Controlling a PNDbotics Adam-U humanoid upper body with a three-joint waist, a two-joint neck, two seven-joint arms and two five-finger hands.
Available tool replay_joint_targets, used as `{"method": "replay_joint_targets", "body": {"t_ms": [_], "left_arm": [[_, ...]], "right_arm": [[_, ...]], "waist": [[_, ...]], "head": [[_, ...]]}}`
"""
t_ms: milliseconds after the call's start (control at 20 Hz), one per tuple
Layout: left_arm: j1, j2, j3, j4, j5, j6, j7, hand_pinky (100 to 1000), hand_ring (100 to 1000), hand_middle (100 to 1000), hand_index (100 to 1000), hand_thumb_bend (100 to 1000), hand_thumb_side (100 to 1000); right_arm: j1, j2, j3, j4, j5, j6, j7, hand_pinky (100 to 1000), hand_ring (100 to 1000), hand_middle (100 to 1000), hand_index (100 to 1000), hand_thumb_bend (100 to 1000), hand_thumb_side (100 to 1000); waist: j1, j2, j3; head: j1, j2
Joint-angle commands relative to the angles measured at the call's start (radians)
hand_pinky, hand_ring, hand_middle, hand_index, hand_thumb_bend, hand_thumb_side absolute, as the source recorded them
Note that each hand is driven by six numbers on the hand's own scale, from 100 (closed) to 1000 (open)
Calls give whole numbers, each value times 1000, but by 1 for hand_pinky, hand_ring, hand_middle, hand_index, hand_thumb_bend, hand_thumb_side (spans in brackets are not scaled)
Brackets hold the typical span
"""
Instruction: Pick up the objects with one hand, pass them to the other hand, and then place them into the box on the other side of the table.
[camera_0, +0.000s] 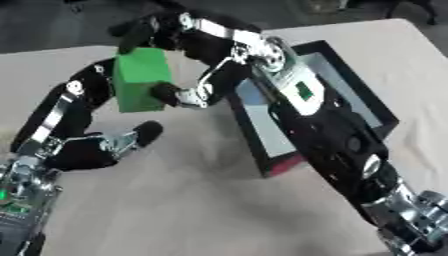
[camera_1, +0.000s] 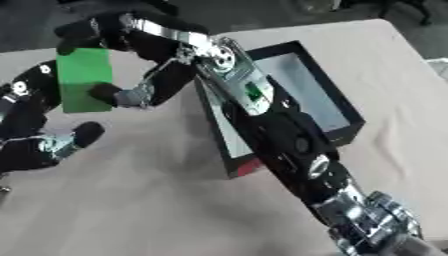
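A green block (camera_0: 140, 80) is held upright above the table's left half. My right hand (camera_0: 199, 47) reaches across from the lower right and is shut on it, fingers curled over its top and thumb (camera_0: 168, 93) pressed on its front face. My left hand (camera_0: 79, 150) rises from the lower left. Its straight fingers (camera_0: 94, 80) lie along the block's left side, while its thumb (camera_0: 147, 132) stands apart below the block. A black box (camera_0: 376, 98) with a pale inside lies on the table's right half, partly hidden under my right arm.
The tabletop (camera_0: 192, 210) is beige, with bare surface in front of the block and the box. The box shows a red patch (camera_0: 284, 165) on its near corner. Dark floor lies beyond the table's far edge.
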Motion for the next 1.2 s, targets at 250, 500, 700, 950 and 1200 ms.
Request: {"method": "replay_joint_targets", "body": {"t_ms": [250, 500, 700, 950, 1200], "left_arm": [[-5, 19, 17, 14, -46, 23, 0, 827, 693, 716, 893, 670, 382], [0, 38, 29, 28, -56, 46, 60, 822, 681, 703, 872, 643, 386], [11, 70, 43, 28, -36, 59, 107, 819, 666, 686, 836, 533, 388], [39, 119, 67, 15, -14, 83, 156, 825, 666, 686, 825, 485, 372], [52, 145, 82, 0, -6, 91, 185, 825, 666, 685, 823, 484, 371]], "right_arm": [[-24, -23, -16, -31, -25, 12, -11, 921, 1000, 416, 733, 201, 100], [-29, -42, -31, -51, -58, 36, -38, 921, 1000, 416, 720, 202, 100], [-28, -67, -51, -62, -85, 63, -66, 923, 1000, 418, 716, 197, 100], [-4, -116, -90, -70, -99, 98, -97, 933, 1000, 423, 722, 184, 100], [13, -146, -111, -83, -106, 115, -116, 933, 1000, 423, 722, 184, 100]], "waist": [[-8, -97, -2], [-6, -102, -10], [-2, -110, -19], [1, -117, -35], [3, -119, -44]], "head": [[-2, -10], [-1, -5], [-3, 1], [-18, 6], [-31, 2]]}}
